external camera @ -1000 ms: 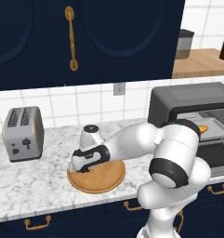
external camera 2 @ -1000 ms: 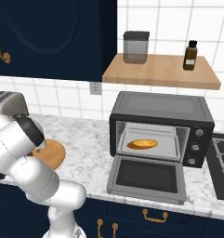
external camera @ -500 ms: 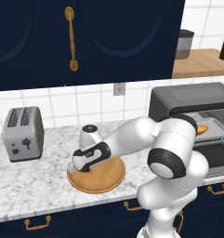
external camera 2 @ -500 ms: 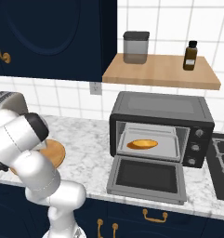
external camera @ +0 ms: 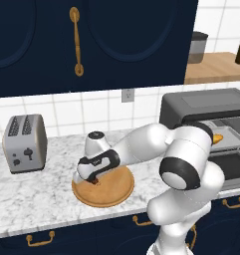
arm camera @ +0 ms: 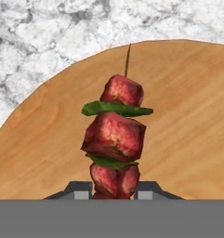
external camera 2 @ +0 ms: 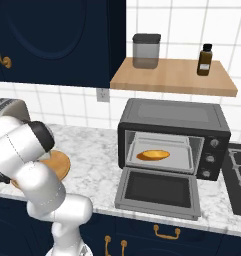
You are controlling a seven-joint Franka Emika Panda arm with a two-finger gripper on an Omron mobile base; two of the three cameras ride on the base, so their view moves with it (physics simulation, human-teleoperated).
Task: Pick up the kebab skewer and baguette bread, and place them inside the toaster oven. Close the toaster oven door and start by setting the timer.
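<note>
The kebab skewer (arm camera: 115, 135), red meat chunks with green slices on a thin stick, lies on a round wooden board (arm camera: 187, 116). My gripper (arm camera: 114, 191) is shut on its near end, one fingertip on each side of the lowest chunk. From the left base view the gripper (external camera: 93, 178) points down onto the board (external camera: 111, 191) and hides most of the skewer. The baguette bread (external camera 2: 153, 155) rests on the rack inside the toaster oven (external camera 2: 172, 117). The toaster oven door (external camera 2: 159, 190) hangs open, flat and low in front.
A silver two-slot toaster (external camera: 24, 143) stands on the marble counter left of the board. Above the oven a wooden shelf (external camera 2: 174, 77) carries a jar (external camera 2: 146, 50) and a dark bottle (external camera 2: 205, 59). A stove (external camera 2: 239, 175) adjoins the oven on the right.
The jaws have closed from wide open onto the skewer. The hand has stayed over the board, rising slightly.
</note>
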